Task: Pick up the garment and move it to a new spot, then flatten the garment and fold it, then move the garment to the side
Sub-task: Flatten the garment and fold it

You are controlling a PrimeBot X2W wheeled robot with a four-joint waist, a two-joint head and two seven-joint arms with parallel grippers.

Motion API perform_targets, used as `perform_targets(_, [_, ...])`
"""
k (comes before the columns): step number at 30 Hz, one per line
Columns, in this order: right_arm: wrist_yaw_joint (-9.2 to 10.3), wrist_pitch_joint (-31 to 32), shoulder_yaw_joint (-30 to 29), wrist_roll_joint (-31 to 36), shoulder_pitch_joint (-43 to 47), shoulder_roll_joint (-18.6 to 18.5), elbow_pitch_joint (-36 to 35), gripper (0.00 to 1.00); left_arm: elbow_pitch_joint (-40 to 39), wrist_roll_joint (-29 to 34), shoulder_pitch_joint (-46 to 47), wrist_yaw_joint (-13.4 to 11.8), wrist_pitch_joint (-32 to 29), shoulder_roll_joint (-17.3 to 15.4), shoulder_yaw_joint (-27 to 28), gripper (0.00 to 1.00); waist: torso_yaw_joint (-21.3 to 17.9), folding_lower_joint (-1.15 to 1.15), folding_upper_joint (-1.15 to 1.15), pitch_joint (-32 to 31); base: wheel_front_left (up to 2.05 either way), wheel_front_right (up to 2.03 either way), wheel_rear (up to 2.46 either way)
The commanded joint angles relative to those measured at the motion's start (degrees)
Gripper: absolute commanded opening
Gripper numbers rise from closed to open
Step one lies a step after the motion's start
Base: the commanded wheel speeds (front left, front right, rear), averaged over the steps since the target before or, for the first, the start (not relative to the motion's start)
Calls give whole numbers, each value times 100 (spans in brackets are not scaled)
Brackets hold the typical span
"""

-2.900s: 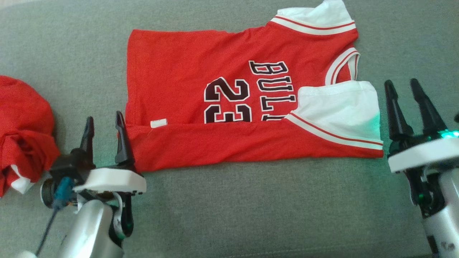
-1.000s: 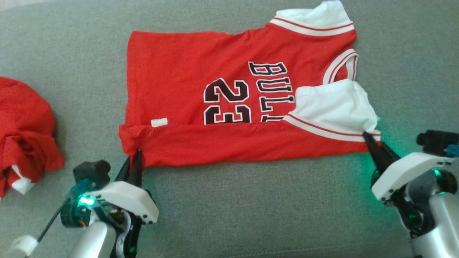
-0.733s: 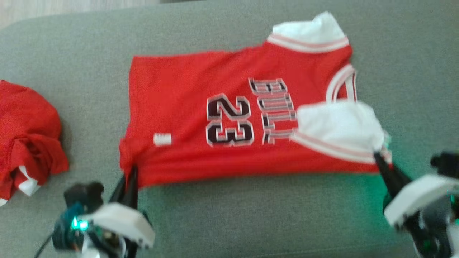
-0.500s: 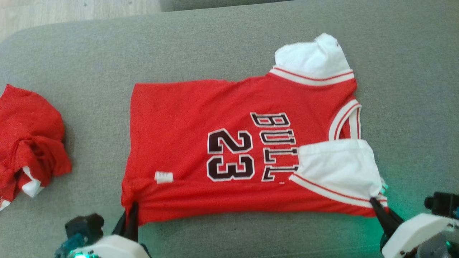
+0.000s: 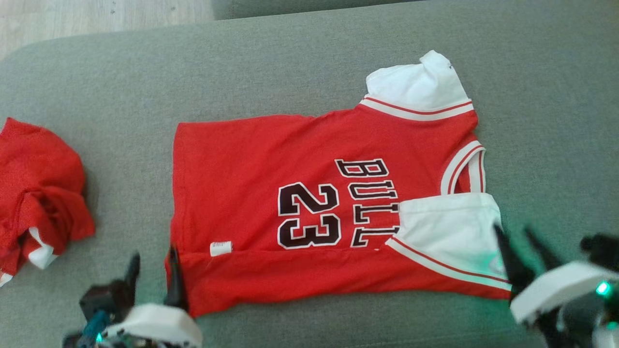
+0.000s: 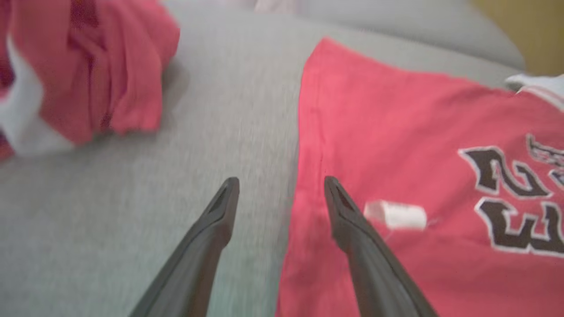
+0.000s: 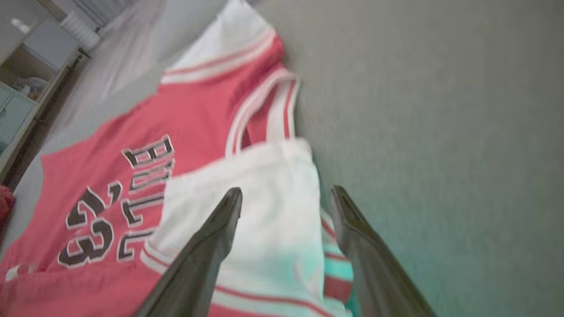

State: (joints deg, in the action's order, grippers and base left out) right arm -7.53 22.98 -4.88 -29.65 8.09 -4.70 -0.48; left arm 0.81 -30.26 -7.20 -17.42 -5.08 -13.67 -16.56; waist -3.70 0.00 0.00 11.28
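Jersey (image 5: 242, 169) flat, long axis left-right, top toward robot's right.

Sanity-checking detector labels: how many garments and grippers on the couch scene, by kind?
Garments: 2 (jersey, crumpled garment)
Grippers: 2 (left gripper, right gripper), both open
Total: 4

The red jersey (image 5: 251, 169), lettered BULLS 23 in black, with white sleeves, lies spread flat on the grey cushion (image 5: 290, 63), neck to the right. One long side is folded over the front, hiding part of the lettering.
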Motion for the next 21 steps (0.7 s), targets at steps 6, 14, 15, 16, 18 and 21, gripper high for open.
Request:
perform_targets(6, [4,-1052,308,469,-699,-322,-925,100,-430,898,780,-261,846,-214,164,100,-38,0,0,-33,0,0,0])
perform_targets(14, [4,-1616,633,787,-1056,-459,-1448,100,-902,1407,1274,-335,814,-362,-65,100,-80,0,0,-92,0,0,0])
perform_targets(15, [4,-1598,639,796,-1053,-458,-1441,100,-923,1437,1304,-348,750,-377,-86,100,-76,0,0,-88,0,0,0])
perform_targets(16, [4,-1575,645,795,-1045,-449,-1426,100,-935,1446,1338,-346,698,-385,-103,100,-70,0,0,-82,0,0,0])
perform_targets(18, [4,-1548,635,828,-1026,-435,-1397,100,-907,1474,1401,-333,570,-421,-143,100,-56,0,0,-68,0,0,0])
perform_targets(21, [4,-1525,615,833,-994,-374,-1392,100,-819,1494,1510,-324,397,-467,-178,100,-49,0,0,-36,0,0,0])
